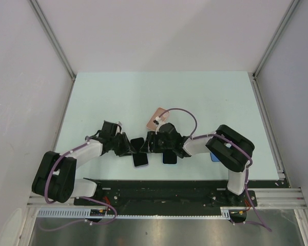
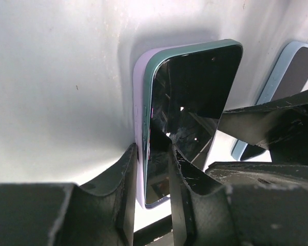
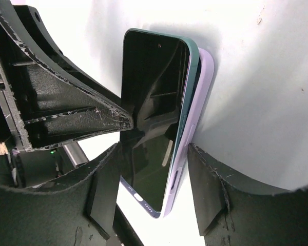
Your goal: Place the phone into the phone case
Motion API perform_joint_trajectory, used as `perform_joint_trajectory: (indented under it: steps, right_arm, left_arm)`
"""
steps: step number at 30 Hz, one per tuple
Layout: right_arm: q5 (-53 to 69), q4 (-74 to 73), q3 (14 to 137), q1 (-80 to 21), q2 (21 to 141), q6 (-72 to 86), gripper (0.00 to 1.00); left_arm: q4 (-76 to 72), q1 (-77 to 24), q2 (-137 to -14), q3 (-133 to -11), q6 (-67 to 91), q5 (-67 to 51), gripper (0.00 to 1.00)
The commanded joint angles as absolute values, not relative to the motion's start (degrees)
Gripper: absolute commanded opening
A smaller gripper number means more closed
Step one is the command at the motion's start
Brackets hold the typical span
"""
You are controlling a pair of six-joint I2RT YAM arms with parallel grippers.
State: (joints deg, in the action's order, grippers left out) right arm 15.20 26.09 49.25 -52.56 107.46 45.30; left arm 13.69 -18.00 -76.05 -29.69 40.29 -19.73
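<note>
The phone (image 2: 195, 92) has a dark screen and a green edge, and lies against a lilac case (image 2: 139, 102), tilted up off the table. My left gripper (image 2: 153, 179) is shut on the lower end of the pair, one finger behind the case and one on the screen. In the right wrist view the phone (image 3: 149, 87) and case (image 3: 203, 87) stand between the wide-apart fingers of my right gripper (image 3: 154, 197), whose right finger is next to the case. In the top view both grippers, left (image 1: 127, 147) and right (image 1: 153, 143), meet at the phone (image 1: 139, 154).
A second dark phone with a light blue edge (image 1: 169, 157) lies just right of the held one and also shows in the left wrist view (image 2: 297, 66). A pink case-like item (image 1: 156, 119) lies behind the grippers. A blue object (image 1: 214, 156) sits by the right arm.
</note>
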Motion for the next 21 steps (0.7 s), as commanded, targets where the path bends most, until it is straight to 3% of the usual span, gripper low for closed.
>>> perform_joint_trajectory:
  steps: [1, 21]
  right_arm:
    - [24.3, 38.3, 49.6, -53.4, 110.8, 50.1, 0.58]
    - [38.6, 56.7, 49.3, -49.3, 113.3, 62.0, 0.55]
  left_arm:
    - [8.2, -19.6, -79.3, -25.9, 43.2, -28.3, 0.28]
    - [6.0, -18.7, -75.9, -24.3, 44.3, -32.7, 0.29]
